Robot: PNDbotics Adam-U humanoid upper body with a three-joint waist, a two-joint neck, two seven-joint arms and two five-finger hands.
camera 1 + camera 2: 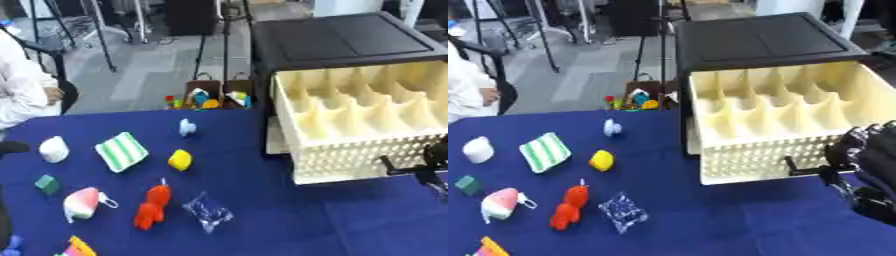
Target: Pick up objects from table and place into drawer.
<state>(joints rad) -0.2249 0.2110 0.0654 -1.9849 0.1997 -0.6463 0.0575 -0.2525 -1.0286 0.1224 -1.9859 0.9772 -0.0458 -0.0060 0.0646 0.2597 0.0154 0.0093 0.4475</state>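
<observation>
A cream drawer with divider cells stands pulled out of a black cabinet; its cells look bare. My right hand is at the drawer's front right, fingers curled by a black handle bar. On the blue table lie a white lump, a green-striped cloth, a yellow piece, a pale blue piece, a green cube, a pink-and-white item, an orange toy and a clear bag. Only a dark bit of my left arm shows.
A colourful item and a blue bit sit at the table's near left corner. Beyond the table, bags of toys stand on the floor among stand legs. A person in white sits at the far left.
</observation>
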